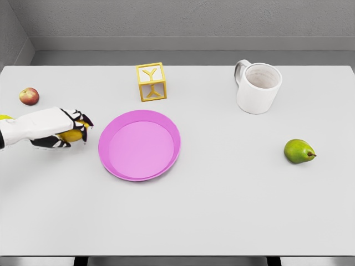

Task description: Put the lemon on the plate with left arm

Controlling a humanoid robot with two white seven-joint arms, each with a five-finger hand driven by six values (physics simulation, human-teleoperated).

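A: Left edge first. What's cut off?

B: The left arm, entering at the frame's left edge; only the forearm and left hand (pixel 65 128) show. A small yellow bit sits at the edge above the arm, too cropped to identify.

A: Hand state?

B: Fingers curled around the lemon (pixel 74 133). The lemon is mostly hidden by the hand, only yellow patches showing between the fingers. It's left of the plate (pixel 139 145), not over it. Whether it touches the table (pixel 222 210) can't be told.

A: Others, moving right?

B: Apple (pixel 29 96) far left, behind the hand. Pink plate near the middle. Yellow block (pixel 151 81) behind the plate, a raised "Y" readable on its top and front faces. White mug (pixel 258 87) upright, handle partly hidden behind its body. Pear (pixel 299 151) at right, lying on its side, stem pointing right.

A: Right arm?

B: Out of frame.
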